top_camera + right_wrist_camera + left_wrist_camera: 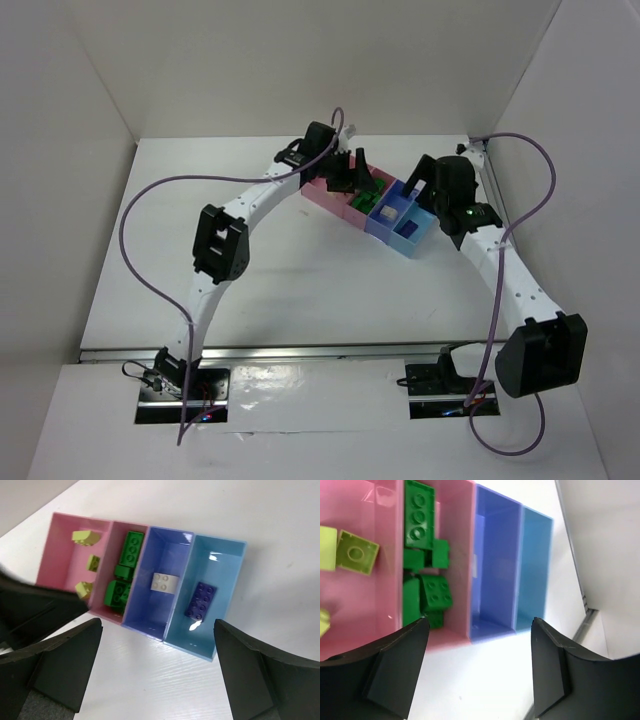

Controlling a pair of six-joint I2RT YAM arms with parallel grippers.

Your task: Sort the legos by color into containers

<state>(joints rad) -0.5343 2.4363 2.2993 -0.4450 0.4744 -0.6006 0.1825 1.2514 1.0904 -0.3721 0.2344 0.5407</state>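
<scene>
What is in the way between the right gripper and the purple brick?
Nothing that shows. The right gripper is open, and the purple brick lies alone in the light blue tray with nothing on top of it.

pale lego and pink tray partly beyond the left wrist view's edge

Four containers, about ten legos

Bright even overhead light; faint shadows; wrist views soft (near foreground blurred).
</scene>
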